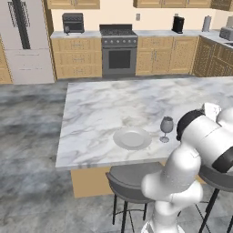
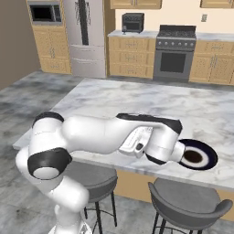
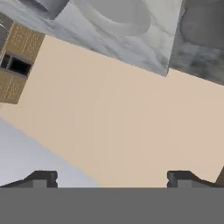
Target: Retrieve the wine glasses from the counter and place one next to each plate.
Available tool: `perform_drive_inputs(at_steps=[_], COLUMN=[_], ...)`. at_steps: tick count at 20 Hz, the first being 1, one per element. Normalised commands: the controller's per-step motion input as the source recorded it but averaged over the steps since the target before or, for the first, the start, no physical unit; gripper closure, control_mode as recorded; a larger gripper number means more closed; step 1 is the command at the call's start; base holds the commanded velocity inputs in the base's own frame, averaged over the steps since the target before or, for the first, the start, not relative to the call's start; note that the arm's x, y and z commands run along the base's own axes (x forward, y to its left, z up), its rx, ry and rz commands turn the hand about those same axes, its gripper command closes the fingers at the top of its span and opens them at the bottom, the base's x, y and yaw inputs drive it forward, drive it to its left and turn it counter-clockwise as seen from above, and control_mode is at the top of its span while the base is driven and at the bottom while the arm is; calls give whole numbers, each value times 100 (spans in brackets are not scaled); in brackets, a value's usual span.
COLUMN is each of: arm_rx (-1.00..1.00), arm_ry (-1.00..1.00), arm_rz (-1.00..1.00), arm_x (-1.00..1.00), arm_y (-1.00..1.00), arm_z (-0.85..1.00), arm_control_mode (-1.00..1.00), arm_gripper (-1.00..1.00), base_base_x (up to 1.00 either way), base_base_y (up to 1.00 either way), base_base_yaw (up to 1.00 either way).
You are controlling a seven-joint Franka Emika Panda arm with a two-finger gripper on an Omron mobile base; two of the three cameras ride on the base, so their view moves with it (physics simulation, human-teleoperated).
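The white arm (image 2: pixel 105 135) rises from its base in front of the island and folds forward at the height of the island's edge, its upper links lying almost level along the near rim of the marble surface (image 1: pixel 100 109), with the wrist bent back to the left above the island. In the hand view the gripper (image 3: pixel 112 180) looks at a roll, so the room appears tilted and partly upside down; its two dark fingertips (image 3: pixel 41 178) stand wide apart with nothing between them, against a plain beige wall. One wine glass (image 1: pixel 166 129) stands upright on the island surface, just beside the white plate (image 1: pixel 132 138) on that plate's right in the left base view, apart from it and not touching. The glass is smoky grey and translucent, with a rounded bowl, a thin stem and a small round foot. The white plate lies flat near the island's front edge, above a grey stool (image 1: pixel 129 182). In the right base view the dark plate (image 2: pixel 197 155), navy-black with a pale ring round a dark centre, lies flat near the same front edge, partly hidden behind the arm's wrist. Farther back, across the floor, stand the stove (image 1: pixel 119 48), the wooden cabinets (image 1: pixel 77 57) and the refrigerator (image 1: pixel 22 41)
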Motion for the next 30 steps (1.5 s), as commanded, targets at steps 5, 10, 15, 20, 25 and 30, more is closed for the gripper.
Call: perform_drive_inputs(at_steps=[5,10,15,20,25,30], arm_rx=[-2,-6,-5,-2,0,0], arm_ry=[-13,-11,-12,-15,-12,-17], arm_rz=[0,0,0,0,1,4], arm_x=[-63,-46,-41,-51,-76,-67], arm_y=[41,45,33,23,24,31], arm_z=[100,100,83,20,0,0], arm_control_mode=[-100,-100,-100,-100,-100,-100], arm_gripper=[-100,-100,-100,-100,-100,-100], base_base_x=[0,0,0,0,0,0], base_base_y=[0,0,0,0,0,0], base_base_yaw=[0,0,0,0,0,0])
